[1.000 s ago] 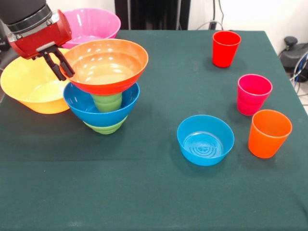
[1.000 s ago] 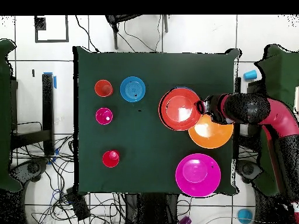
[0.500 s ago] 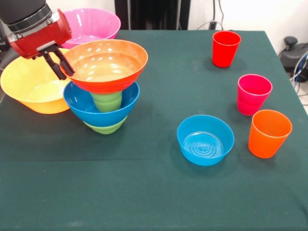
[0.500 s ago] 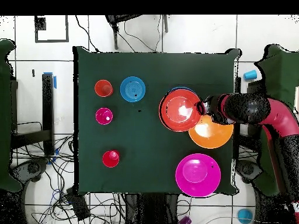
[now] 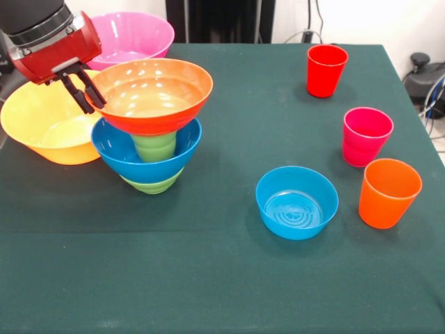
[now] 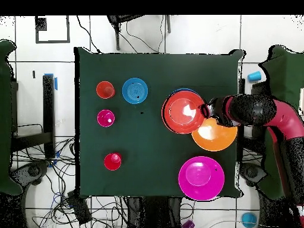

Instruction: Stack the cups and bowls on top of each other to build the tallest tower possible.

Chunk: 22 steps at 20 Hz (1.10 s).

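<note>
The gripper (image 5: 89, 92) is hanging at the far left of the front view, and its jaws are pinching the left rim of the orange-red bowl (image 5: 154, 94), closed on that rim with one finger inside and one outside. The arm (image 6: 261, 113) is reaching in from the right side of the overhead view, ending at the same bowl's edge.

The orange-red bowl is sitting on top of the tower (image 5: 149, 129), tilted slightly, resting over a light green cup (image 5: 154, 147) that is standing upright inside the wide blue bowl (image 5: 142, 158). Under the blue bowl a small green bowl (image 5: 153, 185) is peeking out, touching the green tabletop (image 5: 208, 278).

Just left of the tower the big yellow bowl (image 5: 42, 129) is standing upright, and behind it, at the far left corner, the big pink bowl (image 5: 135, 35) is standing too.

Well apart to the right, the small blue bowl (image 5: 297, 202) is sitting upright near the middle of the tabletop, its ringed bottom showing. The orange cup (image 5: 389, 193) is standing just right of it, the pink cup (image 5: 366, 136) a little farther back, and the red cup (image 5: 326, 70) near the far right edge. All three cups are upright and apart from each other.
</note>
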Tool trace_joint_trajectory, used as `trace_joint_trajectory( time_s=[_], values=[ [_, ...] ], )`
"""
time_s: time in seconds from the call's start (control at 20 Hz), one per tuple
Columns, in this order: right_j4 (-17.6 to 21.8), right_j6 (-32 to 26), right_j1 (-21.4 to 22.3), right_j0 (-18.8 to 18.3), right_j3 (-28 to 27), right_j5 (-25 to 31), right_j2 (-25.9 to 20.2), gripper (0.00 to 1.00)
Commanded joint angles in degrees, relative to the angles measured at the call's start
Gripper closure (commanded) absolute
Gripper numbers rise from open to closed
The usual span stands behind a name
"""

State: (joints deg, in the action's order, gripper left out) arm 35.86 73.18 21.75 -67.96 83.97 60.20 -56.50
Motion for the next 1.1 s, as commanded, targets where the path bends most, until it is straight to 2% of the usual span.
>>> trace_joint_trajectory(
  time_s=[0.05,0.55,1.1],
  values=[
    [6.77,-20.1,-2.82,1.53,-4.94,3.25,5.59,1.0],
    [6.58,-20.44,-2.87,1.52,-5.63,4.12,5.42,1.0],
    [11.59,-11.46,-5.18,4.71,-2.55,-5.62,8.46,1.0]
  ],
)
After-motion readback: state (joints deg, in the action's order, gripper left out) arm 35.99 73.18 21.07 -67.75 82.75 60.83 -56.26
